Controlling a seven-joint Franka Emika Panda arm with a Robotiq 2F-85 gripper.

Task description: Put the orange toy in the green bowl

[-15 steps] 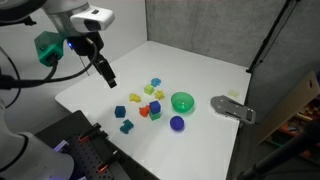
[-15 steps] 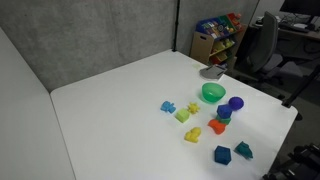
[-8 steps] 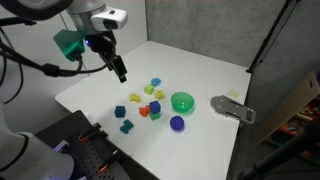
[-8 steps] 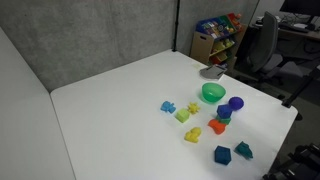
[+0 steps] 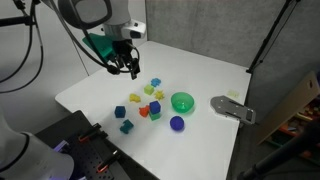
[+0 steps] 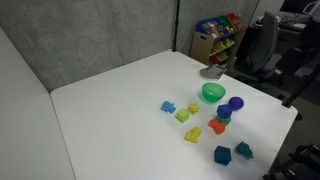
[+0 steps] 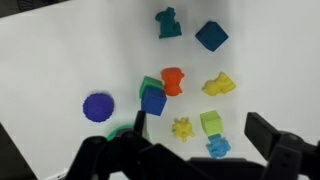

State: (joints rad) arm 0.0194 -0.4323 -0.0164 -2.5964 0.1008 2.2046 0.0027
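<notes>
**Fig.** Arm pose & workspace. In an exterior view we see the arm (image 5: 100, 20) reaching in from approx. 10 o'clock, wrist bent down, so that the gripper (image 5: 131, 68) hangs above the white table (image 5: 200, 65), clear of the surface. It is at approx. 11 o'clock of the block cluster. In the wrist view the gripper (image 7: 195, 160) enters from the bottom edge. Its dark fingers (image 7: 275, 140) are spread wide w/ nothing between them.

The orange toy (image 7: 172, 80) lies on the table at 12 o'clock of the gripper, touching or just beside a green block (image 7: 148, 84) and a blue block (image 7: 153, 101) at its 8 o'clock. In both exterior views the orange toy (image 5: 143, 112) (image 6: 217, 126) sits mid-cluster. The green bowl (image 5: 183, 102) (image 6: 213, 93) is near it, at approx. 3 o'clock in one and 12 o'clock in the other. A purple ball (image 5: 177, 123) (image 6: 236, 103) lies just beside the bowl.

Yellow blocks (image 5: 148, 90) are scattered nearby, and a flat grey object (image 5: 233, 108) lies near the table edge.

Room: a grey partition (image 6: 80, 30) backs the table. Beyond it, at approx. 2 o'clock, are a shelf of coloured bins (image 6: 222, 35) and an office chair (image 6: 265, 45).
</notes>
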